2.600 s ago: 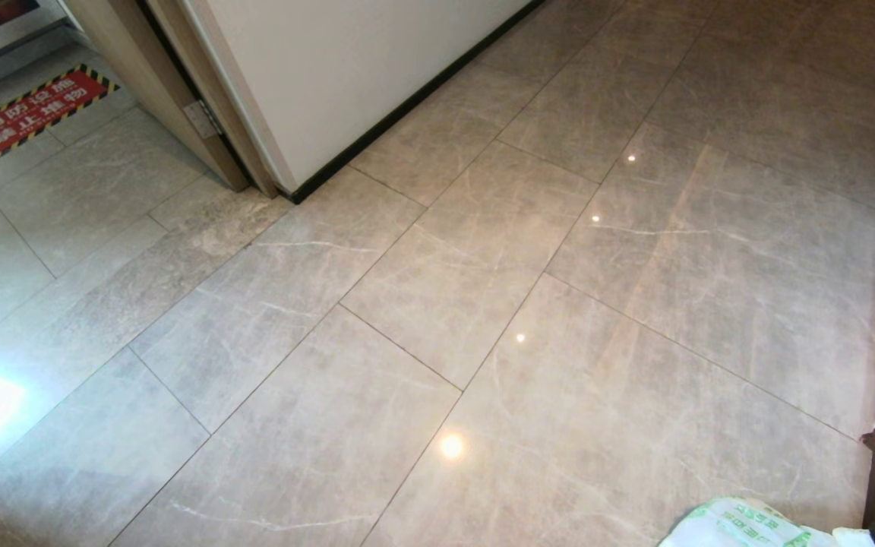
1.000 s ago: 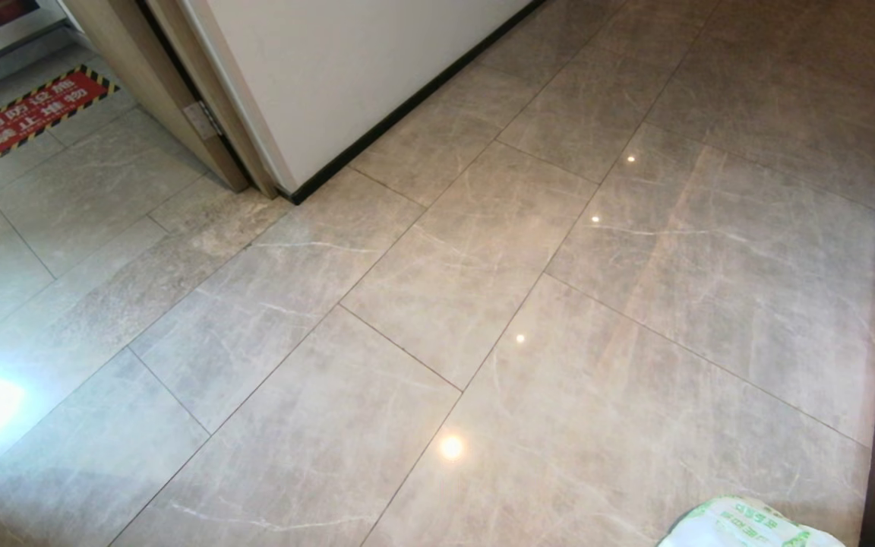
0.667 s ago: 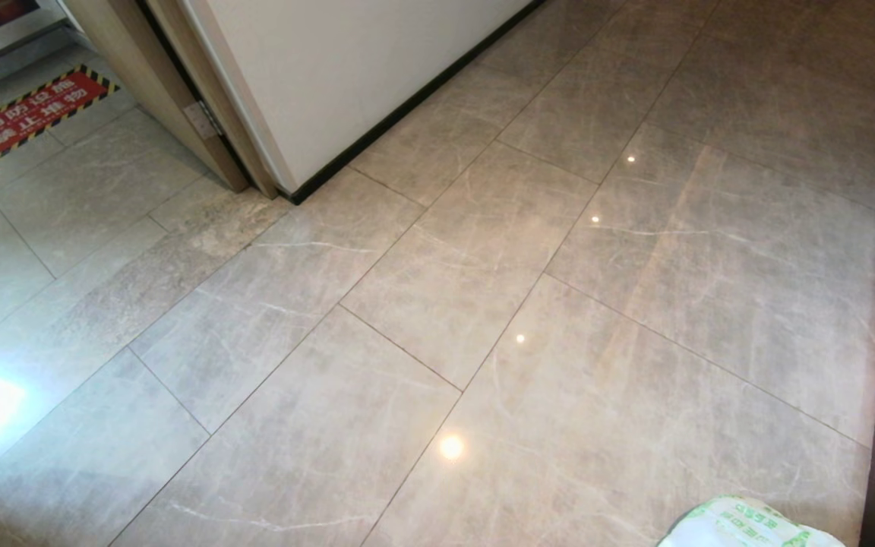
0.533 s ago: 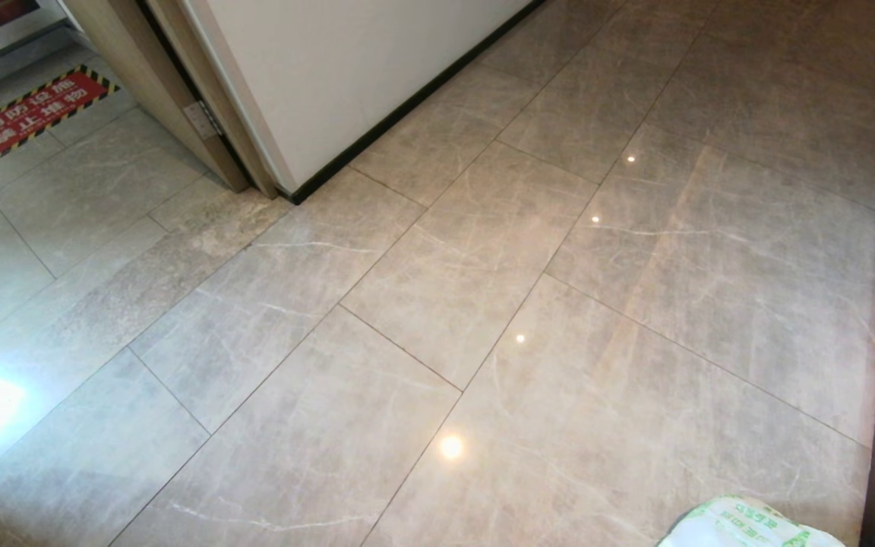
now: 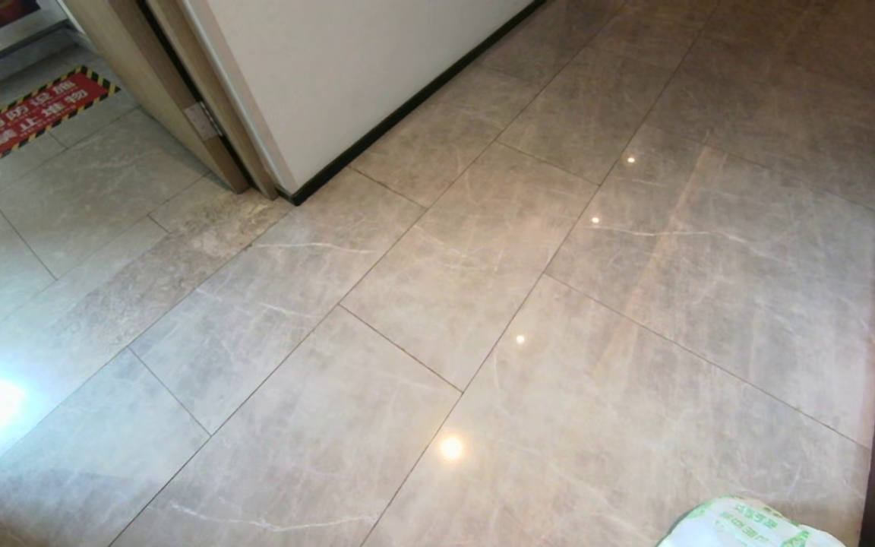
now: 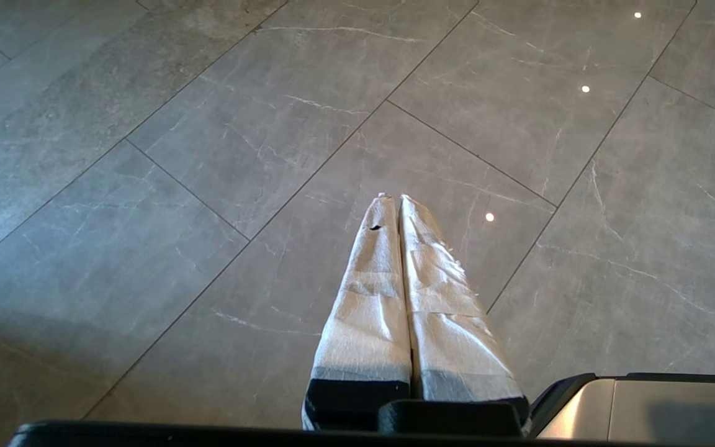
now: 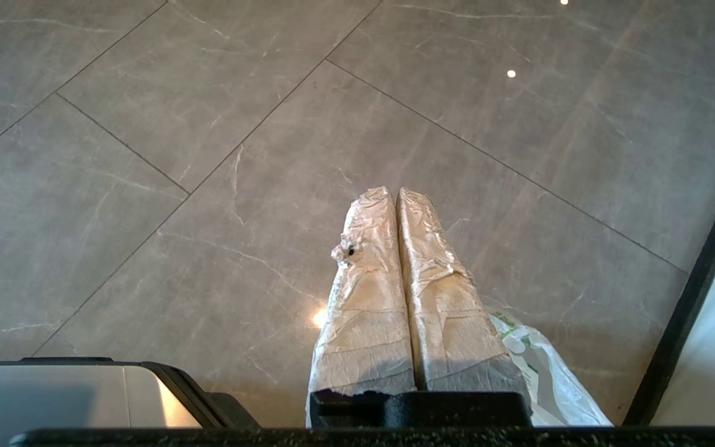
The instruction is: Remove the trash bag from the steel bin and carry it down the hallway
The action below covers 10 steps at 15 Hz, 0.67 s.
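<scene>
head: trash bag [image 5: 745,526] is sitting low at the right edge on the hallway floor [image 5: 483,304]; no arms showing.
left wrist: left pincer [image 6: 400,202] is pressed together, empty.
right wrist: right pincer [image 7: 395,194] is together too; bag beside it, seemingly not gripped. Thin, light, slippery; bunch the neck.

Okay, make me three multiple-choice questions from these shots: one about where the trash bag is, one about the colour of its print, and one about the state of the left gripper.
1. Where does the trash bag show in the head view?
A. bottom right corner
B. top left corner
C. centre of the floor

2. What colour is the bag's print?
A. red
B. green
C. blue

3. How are the left gripper's fingers?
A. wide open
B. closed on a bottle
C. shut with nothing between them

Answers:
1 A, it pokes in at the bottom edge near the black skirting.
2 B, green marks on white plastic.
3 C, the wrapped fingers press together over bare floor tiles.
</scene>
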Motion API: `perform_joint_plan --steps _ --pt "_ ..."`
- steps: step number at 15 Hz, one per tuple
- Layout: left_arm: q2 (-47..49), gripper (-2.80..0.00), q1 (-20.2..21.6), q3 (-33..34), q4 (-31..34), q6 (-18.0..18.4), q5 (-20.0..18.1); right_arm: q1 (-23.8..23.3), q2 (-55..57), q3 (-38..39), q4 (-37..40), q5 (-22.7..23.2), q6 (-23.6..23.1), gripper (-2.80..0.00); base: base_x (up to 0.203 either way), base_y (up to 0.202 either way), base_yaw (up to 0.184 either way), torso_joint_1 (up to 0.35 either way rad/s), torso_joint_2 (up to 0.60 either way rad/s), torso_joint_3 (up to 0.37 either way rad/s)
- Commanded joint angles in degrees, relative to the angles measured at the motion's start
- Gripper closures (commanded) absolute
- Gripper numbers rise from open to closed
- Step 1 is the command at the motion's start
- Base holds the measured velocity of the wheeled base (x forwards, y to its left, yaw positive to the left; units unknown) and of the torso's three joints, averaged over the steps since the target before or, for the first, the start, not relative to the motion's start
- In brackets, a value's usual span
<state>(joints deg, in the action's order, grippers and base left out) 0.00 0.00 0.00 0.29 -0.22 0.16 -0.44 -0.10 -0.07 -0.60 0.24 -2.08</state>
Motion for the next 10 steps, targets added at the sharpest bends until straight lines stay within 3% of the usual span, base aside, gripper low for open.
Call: perform_joint_plan --steps 1,10 --pt "0.0 0.00 0.0 0.0 0.0 -0.3 0.1 0.0 0.1 0.0 0.0 0.0 0.0 0.00 0.000 0.000 0.000 0.005 0.00 0.110" --pt "0.0 0.00 0.0 0.0 0.0 -0.4 0.1 0.0 0.1 0.0 0.1 0.0 0.0 0.00 0.000 0.000 0.000 0.003 0.00 0.198"
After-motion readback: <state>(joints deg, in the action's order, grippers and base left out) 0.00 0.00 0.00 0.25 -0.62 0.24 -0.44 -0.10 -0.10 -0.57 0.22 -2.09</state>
